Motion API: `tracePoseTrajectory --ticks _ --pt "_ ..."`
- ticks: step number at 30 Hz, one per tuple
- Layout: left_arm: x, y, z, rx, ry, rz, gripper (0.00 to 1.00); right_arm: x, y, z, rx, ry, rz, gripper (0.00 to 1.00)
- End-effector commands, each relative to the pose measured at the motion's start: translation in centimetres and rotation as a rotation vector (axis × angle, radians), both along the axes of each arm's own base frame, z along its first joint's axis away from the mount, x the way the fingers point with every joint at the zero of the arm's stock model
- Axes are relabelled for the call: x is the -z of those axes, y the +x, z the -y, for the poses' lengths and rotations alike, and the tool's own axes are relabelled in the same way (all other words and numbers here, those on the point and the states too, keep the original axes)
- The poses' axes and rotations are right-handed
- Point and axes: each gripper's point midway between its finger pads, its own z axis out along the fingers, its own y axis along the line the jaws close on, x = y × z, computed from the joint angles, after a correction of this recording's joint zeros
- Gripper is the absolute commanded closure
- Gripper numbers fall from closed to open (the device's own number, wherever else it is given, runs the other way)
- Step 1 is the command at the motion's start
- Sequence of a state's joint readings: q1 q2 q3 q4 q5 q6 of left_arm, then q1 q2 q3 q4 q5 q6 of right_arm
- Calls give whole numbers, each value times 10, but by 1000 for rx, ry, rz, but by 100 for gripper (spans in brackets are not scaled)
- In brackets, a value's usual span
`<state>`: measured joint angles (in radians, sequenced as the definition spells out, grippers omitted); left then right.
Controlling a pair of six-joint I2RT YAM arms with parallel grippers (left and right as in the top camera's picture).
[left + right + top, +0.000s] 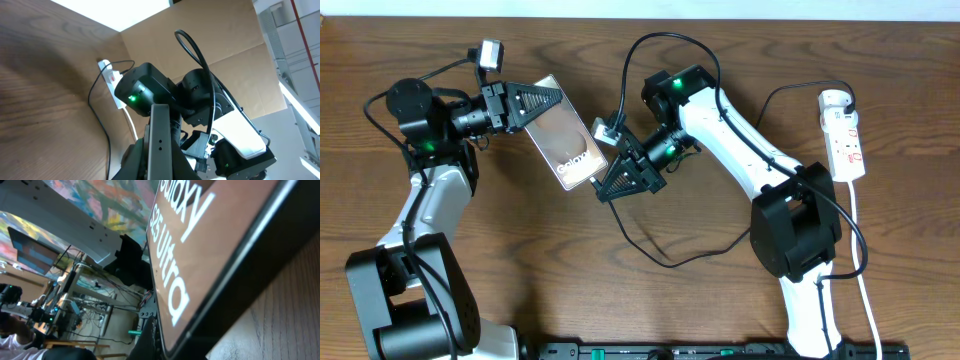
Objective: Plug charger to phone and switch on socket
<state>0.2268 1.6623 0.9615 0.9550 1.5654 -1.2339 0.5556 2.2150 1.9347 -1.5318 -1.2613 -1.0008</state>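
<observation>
**A:** Where's the phone (565,148)?

**B:** Centre-left of the overhead view, tilted. Its upper end is clamped in the left end effector (538,103).

**A:** And the right end effector (620,185)?

**B:** At the phone's lower end. It's closed on the charger's end. The charger (665,262) runs from there across the surface (720,320) to the socket (844,135), upper right.

**A:** How far along, then?

**B:** Plugging looks to be in hand, but I can't see the tip seated. Switching the socket on seems left to do, since neither end effector is near it.
</observation>
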Motion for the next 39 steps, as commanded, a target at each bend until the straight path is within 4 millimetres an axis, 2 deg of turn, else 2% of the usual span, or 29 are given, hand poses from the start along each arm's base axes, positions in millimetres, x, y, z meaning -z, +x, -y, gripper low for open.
tracePoseTrajectory --ticks 1,39 --pt "-12 -1 1 -10 6 40 93 -6 1 -1 13 24 -20 98" --pt "-12 2 1 -27 3 42 93 -9 2 -2 18 44 -22 98"
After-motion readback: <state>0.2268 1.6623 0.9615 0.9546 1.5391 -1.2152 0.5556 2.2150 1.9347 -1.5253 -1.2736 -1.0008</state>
